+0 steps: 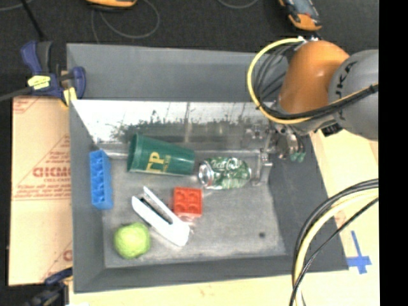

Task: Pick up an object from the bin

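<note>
Finding the tool (275, 152) hanging inside the grey metal bin (245, 228), under the arm's orange cover (306, 75); failing to tell whether open or closed. Spotting the crushed green-and-silver drink can (223, 173) just beside the tool, on its left, lying on the bin floor and not gripped. Judging this the likeliest thing for picking.

Risking a slip: crumpled, rounded metal offering no flat faces, rolling or skidding away under an off-centre pinch. Risking also a scrape against the back wall (166, 113), standing close behind the tool. Noting, further left of the tool, the dark green plastic cup (159, 157) lying on its side, its narrower end near the can, possibly getting nudged.

Looking at a flat, scuffed grey floor, with bare room in front of the tool, and the small red studded block (187, 203) lying well apart, left and forward of it.
</note>
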